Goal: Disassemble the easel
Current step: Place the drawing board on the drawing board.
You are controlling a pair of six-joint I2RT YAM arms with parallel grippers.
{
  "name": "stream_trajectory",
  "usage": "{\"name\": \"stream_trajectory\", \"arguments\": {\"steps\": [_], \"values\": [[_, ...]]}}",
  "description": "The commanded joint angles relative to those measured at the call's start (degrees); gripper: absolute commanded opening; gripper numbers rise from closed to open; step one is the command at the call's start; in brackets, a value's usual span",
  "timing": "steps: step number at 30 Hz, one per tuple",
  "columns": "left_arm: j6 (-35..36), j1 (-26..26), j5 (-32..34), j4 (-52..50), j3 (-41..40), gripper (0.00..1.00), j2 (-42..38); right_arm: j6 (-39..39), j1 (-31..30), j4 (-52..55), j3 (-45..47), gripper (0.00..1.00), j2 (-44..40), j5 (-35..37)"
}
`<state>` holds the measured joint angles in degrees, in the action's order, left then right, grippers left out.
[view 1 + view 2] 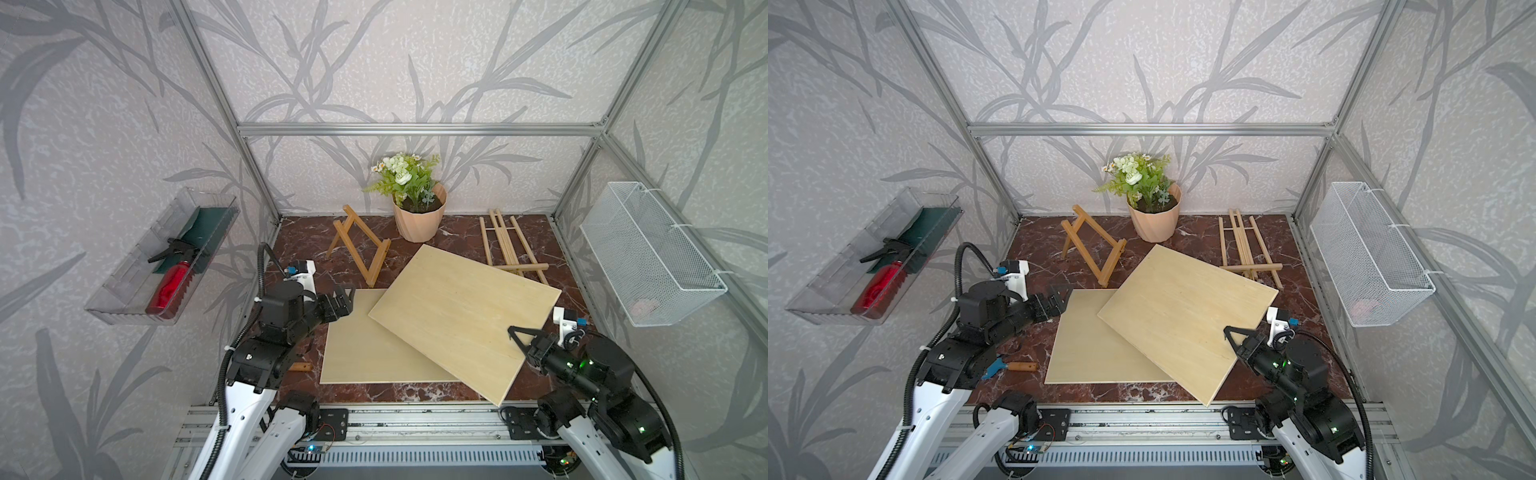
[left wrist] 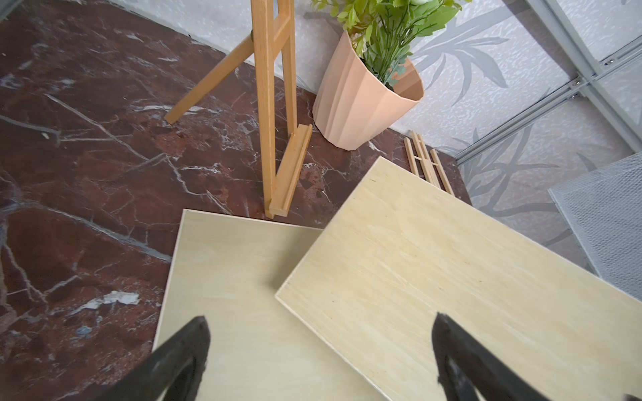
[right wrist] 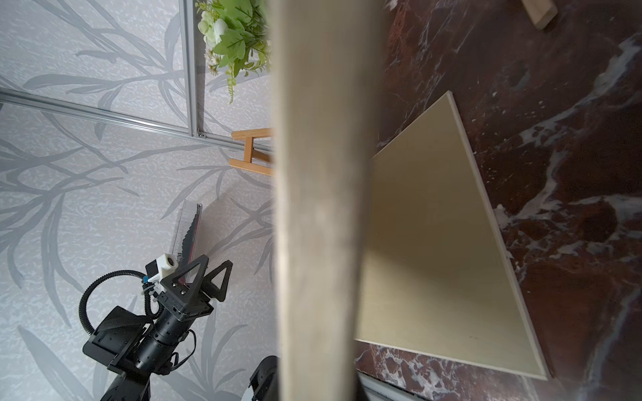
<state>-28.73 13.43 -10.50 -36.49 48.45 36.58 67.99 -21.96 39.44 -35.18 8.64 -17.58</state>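
A brown wooden easel (image 1: pixel 359 249) (image 2: pixel 274 114) stands upright at the back left of the marble table. A paler easel (image 1: pixel 511 245) lies flat at the back right. One pale wooden board (image 1: pixel 365 357) lies flat on the table. A second board (image 1: pixel 465 316) is tilted over it, and my right gripper (image 1: pixel 515 332) is shut on its right edge. That edge fills the middle of the right wrist view (image 3: pixel 319 208) and hides the jaws. My left gripper (image 1: pixel 345 301) (image 2: pixel 319 340) hovers open over the flat board's far left corner, holding nothing.
A peach flower pot (image 1: pixel 419 216) stands at the back between the easels. A white wire basket (image 1: pixel 648 253) hangs on the right wall; a clear tray (image 1: pixel 124 299) with a red spray bottle hangs on the left. A wooden-handled tool (image 1: pixel 1013 366) lies beside the left arm.
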Motion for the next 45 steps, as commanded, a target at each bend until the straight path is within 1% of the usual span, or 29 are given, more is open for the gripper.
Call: {"name": "stream_trajectory", "arguments": {"steps": [1,4,6,11,15,17,20,23,27,33,37,39,40,45], "values": [[3.5,0.8,2.9,-4.4,-1.6,0.99,-1.6,-4.3,0.0,-10.4,-7.7,0.0,0.3,-4.6],[3.9,1.5,0.2,-4.4,-1.6,0.98,-2.1,-6.6,0.0,-8.6,-9.7,0.0,3.4,-7.7],[4.0,2.3,0.1,-4.5,-1.5,0.97,-2.2,-7.5,0.0,-7.8,-10.6,0.0,5.6,-9.7],[4.1,3.2,-0.8,-4.5,-1.7,0.98,-2.1,-9.1,0.0,-7.3,-12.1,0.0,10.1,-11.6],[4.0,3.9,-0.8,-4.6,-1.7,0.99,-2.3,-7.2,0.0,-12.6,-10.3,0.0,14.6,-15.6],[3.9,4.2,-0.7,-4.6,-1.8,0.99,-2.6,-7.2,0.2,-14.2,-10.2,0.0,16.8,-16.8],[3.8,4.6,-0.7,-4.6,-1.9,0.99,-2.7,-7.6,0.9,-16.6,-10.7,0.0,21.0,-20.5],[3.8,5.0,-0.8,-4.6,-1.9,0.99,-2.7,-8.5,2.9,-17.4,-11.4,0.0,24.5,-23.7],[3.7,5.3,-0.8,-4.7,-1.9,0.99,-2.9,-8.6,8.1,-20.6,-10.2,0.0,28.5,-29.9],[3.7,5.8,-0.9,-4.6,-2.0,0.99,-3.1,-7.2,14.2,-29.5,-5.7,0.0,33.8,-37.5],[3.8,6.1,-0.8,-4.6,-2.0,0.99,-3.4,-7.5,17.0,-34.7,-3.6,0.0,38.4,-42.4],[3.7,6.2,-0.7,-4.7,-2.0,0.99,-3.6,-4.6,17.9,-42.0,-1.8,0.0,40.7,-46.5],[3.6,6.2,-0.6,-4.6,-2.1,0.99,-3.7,-4.0,18.3,-43.4,-1.6,0.0,41.4,-47.3],[3.7,6.3,-0.7,-4.6,-2.1,0.99,-3.9,-5.6,19.5,-43.5,-1.5,0.0,42.7,-49.8]]}}
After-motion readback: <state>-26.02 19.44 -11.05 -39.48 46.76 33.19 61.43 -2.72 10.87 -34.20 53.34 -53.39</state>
